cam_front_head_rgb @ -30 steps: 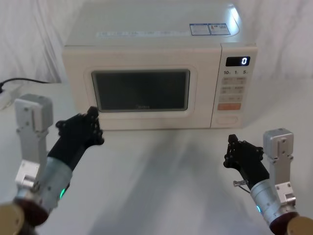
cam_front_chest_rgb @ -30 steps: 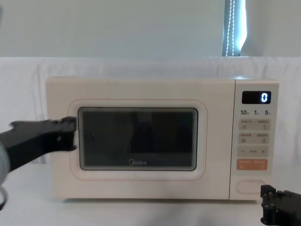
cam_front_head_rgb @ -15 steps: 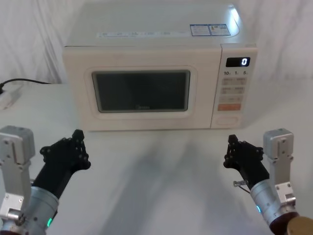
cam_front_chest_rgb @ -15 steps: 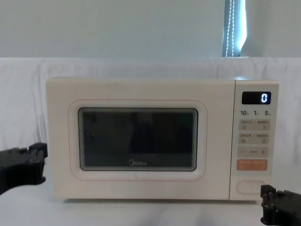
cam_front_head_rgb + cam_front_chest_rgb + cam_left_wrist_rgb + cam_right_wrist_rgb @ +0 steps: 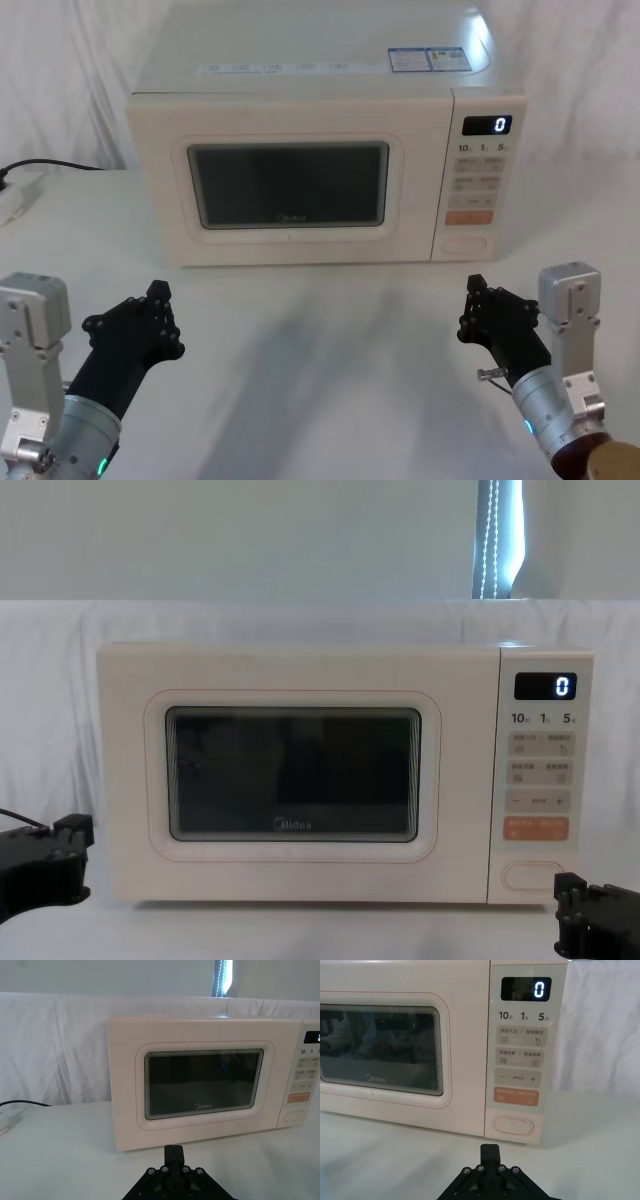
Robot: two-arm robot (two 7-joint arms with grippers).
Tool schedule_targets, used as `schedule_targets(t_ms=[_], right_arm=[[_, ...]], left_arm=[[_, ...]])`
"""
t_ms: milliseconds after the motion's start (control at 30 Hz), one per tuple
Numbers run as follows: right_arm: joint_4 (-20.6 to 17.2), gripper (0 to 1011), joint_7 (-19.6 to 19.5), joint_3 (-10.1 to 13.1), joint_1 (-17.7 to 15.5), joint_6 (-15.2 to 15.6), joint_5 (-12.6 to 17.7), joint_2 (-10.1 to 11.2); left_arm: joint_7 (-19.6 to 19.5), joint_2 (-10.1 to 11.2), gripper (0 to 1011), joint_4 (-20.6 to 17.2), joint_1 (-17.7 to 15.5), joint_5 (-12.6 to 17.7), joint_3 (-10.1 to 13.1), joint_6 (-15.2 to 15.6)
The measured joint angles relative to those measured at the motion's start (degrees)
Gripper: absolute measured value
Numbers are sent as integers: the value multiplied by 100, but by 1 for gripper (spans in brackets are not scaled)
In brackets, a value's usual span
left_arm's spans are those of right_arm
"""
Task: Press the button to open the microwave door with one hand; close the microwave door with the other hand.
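Left gripper (image 5: pixel 158 292) hangs low, in front of the microwave (image 5: pixel 300 100) and off its left corner, touching nothing, fingers pinched together. The microwave door (image 5: pixel 288 185) sits flush shut. The button (image 5: pixel 464 243) is at the bottom of the microwave's control panel, under the orange key (image 5: pixel 468 217). Right gripper (image 5: pixel 476 285) hovers just in front of the button, apart from it, fingers also pinched together.
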Motion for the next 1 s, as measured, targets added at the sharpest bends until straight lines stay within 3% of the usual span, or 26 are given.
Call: schedule_targets(t_ms=[700, 1000], right_arm=[[0, 6, 0, 0, 0, 0, 0, 0], [0, 252, 0, 0, 0, 0, 0, 0]], left_arm=[[-3, 10, 0, -3, -15, 13, 10, -3], [-3, 10, 0, -9, -19, 14, 10, -3]])
